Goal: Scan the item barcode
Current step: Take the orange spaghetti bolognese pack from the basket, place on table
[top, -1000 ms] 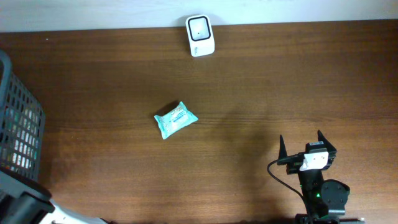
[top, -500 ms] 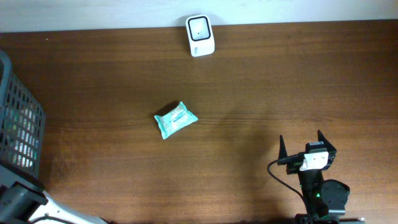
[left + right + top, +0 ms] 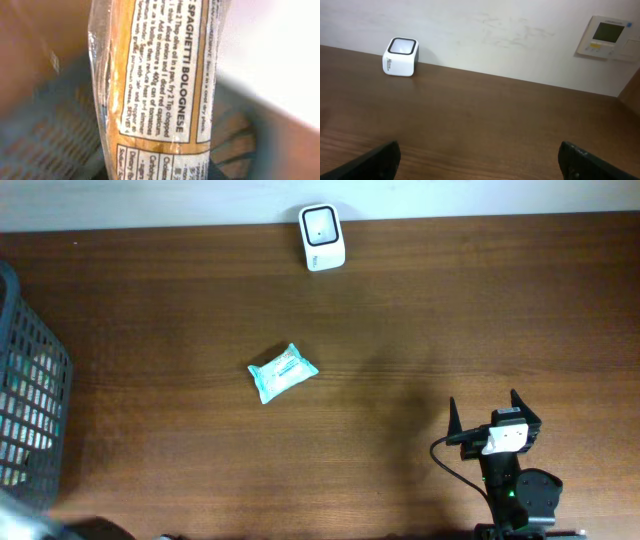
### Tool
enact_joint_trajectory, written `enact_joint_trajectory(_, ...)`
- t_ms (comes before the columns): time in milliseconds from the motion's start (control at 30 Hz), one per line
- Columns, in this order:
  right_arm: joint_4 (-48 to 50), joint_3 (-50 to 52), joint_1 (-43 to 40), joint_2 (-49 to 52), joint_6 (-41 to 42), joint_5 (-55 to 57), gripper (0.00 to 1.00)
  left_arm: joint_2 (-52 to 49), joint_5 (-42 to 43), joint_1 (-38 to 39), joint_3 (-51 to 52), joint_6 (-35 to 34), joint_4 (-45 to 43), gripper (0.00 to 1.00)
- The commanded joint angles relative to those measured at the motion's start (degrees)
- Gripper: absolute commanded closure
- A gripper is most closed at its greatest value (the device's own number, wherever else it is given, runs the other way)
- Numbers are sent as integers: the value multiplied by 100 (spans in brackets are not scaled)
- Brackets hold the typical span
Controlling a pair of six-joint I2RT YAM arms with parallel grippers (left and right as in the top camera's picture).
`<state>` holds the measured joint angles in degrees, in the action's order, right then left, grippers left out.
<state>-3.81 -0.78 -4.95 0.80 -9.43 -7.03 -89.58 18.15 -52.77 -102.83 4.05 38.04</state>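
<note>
At the near right edge of the table [image 3: 450, 310], the right gripper [image 3: 484, 408] rests with its jaws spread to full width and nothing between them. Its two fingertips [image 3: 380, 159] appear at the lower corners of the right wrist view, well apart, above bare wood. The gripper points toward the far edge of the table.

Against that far edge, the white barcode scanner [image 3: 322, 237] stands just in front of the pale wall, with a dark window on its top face. It is well apart from both arms. The right wrist view shows it at upper left and a wall control panel [image 3: 607, 37] at upper right.

Near the table centre, a teal packet [image 3: 283, 372] lies flat, slightly rotated, touching nothing else.

Along the left edge stands a dark mesh basket [image 3: 30, 410], partly cut off by the frame. The left arm [image 3: 35, 522] appears only as a blur at the near left corner, below the basket.

Item location: the spaghetti packet [image 3: 160, 85] fills the left wrist view, upright and very close to the lens. It is a clear plastic sleeve over yellow pasta, with a white label printed "SPAGHETTI BOLOGNESE" running lengthwise. The face shown carries recipe text and a ruled table at the bottom. Grey mesh, out of focus, lies behind it.

Left gripper: its fingers cannot be made out in any view, but the jaws are nearly closed and hold the packet.
</note>
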Motion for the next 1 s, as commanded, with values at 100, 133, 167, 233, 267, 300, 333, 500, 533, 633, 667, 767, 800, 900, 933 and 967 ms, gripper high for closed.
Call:
enact_joint_trajectory(100, 0, 46, -33, -44, 0, -26, 1, 1217, 1082, 1132, -286, -643, 507, 100)
enact_joint_trajectory(133, 0, 46, -33, -44, 2, -26, 1, 1154, 1078, 1705, -280, -643, 1154, 100)
enact_joint_trajectory(167, 0, 46, -33, -44, 2, -26, 1, 1043, 1078, 2181, -223, -643, 1589, 100)
enact_joint_trajectory(233, 0, 46, -33, -44, 2, -26, 1, 730, 962, 3084, 33, -643, 2094, 100)
enact_joint_trajectory(267, 0, 46, -33, -44, 2, -26, 1, 570, 791, 3440, 210, -643, 2201, 100)
enact_joint_trajectory(300, 0, 46, -33, -44, 2, -26, 1, 321, 411, 3864, 468, -647, 2299, 100)
enact_joint_trajectory(333, 0, 46, -33, -44, 2, -26, 1, 116, 96, 4129, 682, -776, 2332, 100)
enact_joint_trajectory(500, 0, 46, -33, -44, 0, -26, 1, -1073, -476, 4927, 1733, -1290, 1816, 100)
enact_joint_trajectory(533, 0, 46, -33, -44, 2, -26, 1, -1292, -474, 5005, 1926, -1370, 1644, 100)
enact_joint_trajectory(633, 0, 46, -33, -44, 0, -26, 1, -1591, -468, 5045, 2024, -1368, 1558, 97)
enact_joint_trajectory(667, 0, 46, -33, -44, 0, -26, 1, -1646, -446, 5045, 2024, -1364, 1558, 77)
enact_joint_trajectory(767, 0, 46, -33, -44, 2, -26, 1, -1543, -448, 5123, 1971, -1360, 1565, 43)
enact_joint_trajectory(800, 0, 46, -33, -44, 2, -26, 1, -1471, -452, 5156, 1908, -1340, 1606, 34)
enact_joint_trajectory(900, 0, 46, -33, -44, 2, -26, 1, -1115, -494, 5108, 1370, -1187, 1919, 18)
enact_joint_trajectory(933, 0, 46, -33, -44, 0, -26, 1, -957, -673, 5064, 1047, -1169, 2096, 12)
enact_joint_trajectory(967, 0, 46, -33, -44, 2, -26, 1, -754, -955, 4990, 610, -1167, 2304, 3)
